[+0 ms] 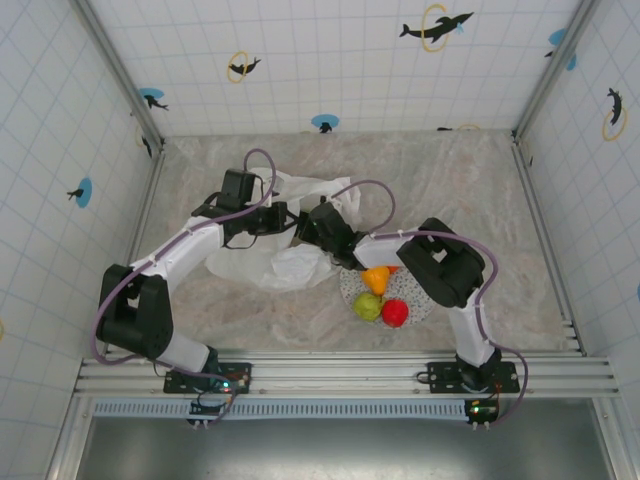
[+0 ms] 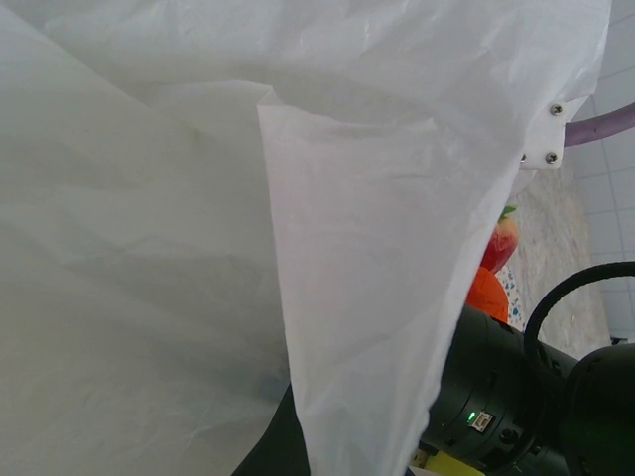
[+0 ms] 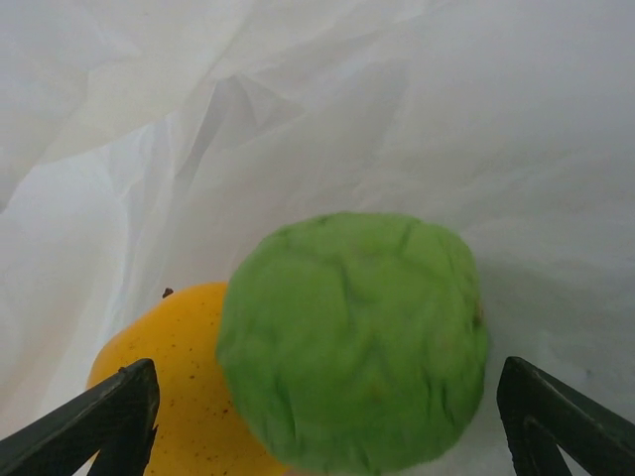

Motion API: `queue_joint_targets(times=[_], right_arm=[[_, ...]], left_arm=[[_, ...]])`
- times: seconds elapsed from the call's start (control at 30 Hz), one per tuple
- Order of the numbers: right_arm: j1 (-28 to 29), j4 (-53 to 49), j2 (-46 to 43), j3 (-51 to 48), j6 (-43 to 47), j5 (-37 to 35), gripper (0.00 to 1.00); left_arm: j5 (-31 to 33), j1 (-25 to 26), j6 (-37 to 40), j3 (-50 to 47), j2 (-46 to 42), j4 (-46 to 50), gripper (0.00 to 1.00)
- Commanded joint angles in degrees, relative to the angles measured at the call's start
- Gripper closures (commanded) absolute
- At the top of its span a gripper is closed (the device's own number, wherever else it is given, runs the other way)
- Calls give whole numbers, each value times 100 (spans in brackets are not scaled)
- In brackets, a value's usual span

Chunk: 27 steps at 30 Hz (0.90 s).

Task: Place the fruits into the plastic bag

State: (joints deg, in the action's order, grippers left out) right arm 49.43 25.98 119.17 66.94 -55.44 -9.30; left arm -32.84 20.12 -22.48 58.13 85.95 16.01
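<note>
Speckled plate (image 1: 416,308) rests on marbled table (image 1: 480,190).

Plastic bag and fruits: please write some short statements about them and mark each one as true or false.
1. In the right wrist view, a green fruit lies inside the plastic bag. True.
2. The right gripper is shut on that green fruit. False: its jaws stand open, with a gap to the fruit on each side.
3. A yellow fruit lies beside the green fruit in the bag. True.
4. In the top view, the plate holds no fruit. False: a red fruit, a pale green fruit and an orange fruit rest on it.
</note>
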Motion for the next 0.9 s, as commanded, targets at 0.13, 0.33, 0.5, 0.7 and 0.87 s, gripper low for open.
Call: queue_joint_targets(times=[0.13, 0.33, 0.5, 0.7, 0.87], right_arm=[[-85, 829, -329, -468, 264, 675, 21], [-82, 1326, 15, -45, 808, 1761, 21], [-97, 1458, -84, -192, 1193, 1933, 22], [-96, 485, -528, -383, 1902, 1562, 20], [24, -798, -1056, -441, 2887, 911, 18]], left_arm=[[-73, -89, 121, -22, 44, -11, 100], [-142, -133, 121, 12, 42, -10, 100], [-176, -153, 134, 0, 3, -18, 100], [-249, -292, 165, 6, -70, 1, 100], [-380, -497, 325, 56, -154, 120, 100]])
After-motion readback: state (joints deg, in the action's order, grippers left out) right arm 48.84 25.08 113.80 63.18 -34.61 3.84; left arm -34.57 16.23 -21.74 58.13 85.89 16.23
